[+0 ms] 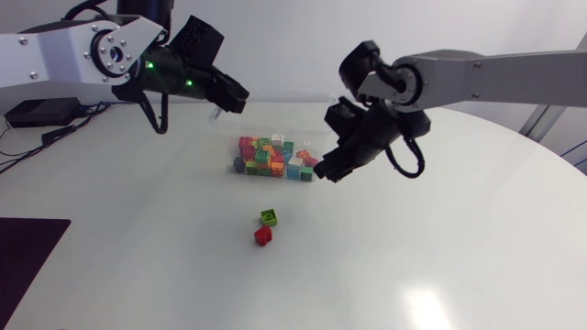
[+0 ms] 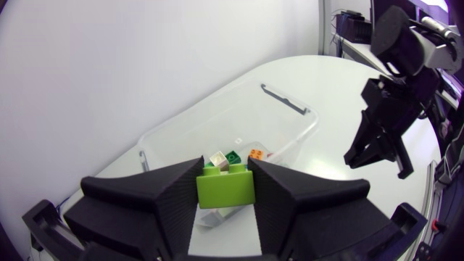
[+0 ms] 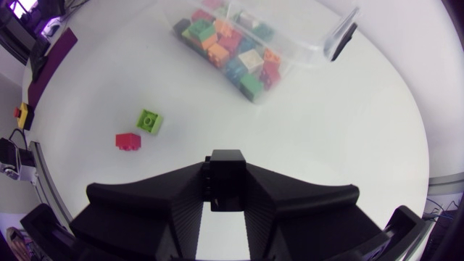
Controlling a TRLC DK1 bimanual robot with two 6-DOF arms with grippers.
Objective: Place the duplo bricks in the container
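A lime green duplo brick [image 2: 226, 190] sits between the two fingers of my left gripper [image 2: 226, 177], which is shut on it. This gripper [image 1: 237, 97] hangs above the far left end of the clear plastic container [image 1: 316, 147], which holds several coloured bricks [image 1: 271, 158]. My right gripper [image 1: 328, 171] hovers at the container's right end, shut with nothing in it [image 3: 227, 196]. On the table in front of the container lie a green brick [image 1: 269, 217] [image 3: 149, 120] and a red brick [image 1: 263, 236] [image 3: 128, 141], one behind the other.
The container [image 2: 290, 123] is open-topped with a dark handle clip [image 3: 341, 40] on its end wall. A dark mat [image 1: 23, 266] lies at the table's front left. My right arm [image 2: 395, 109] stands beyond the container in the left wrist view.
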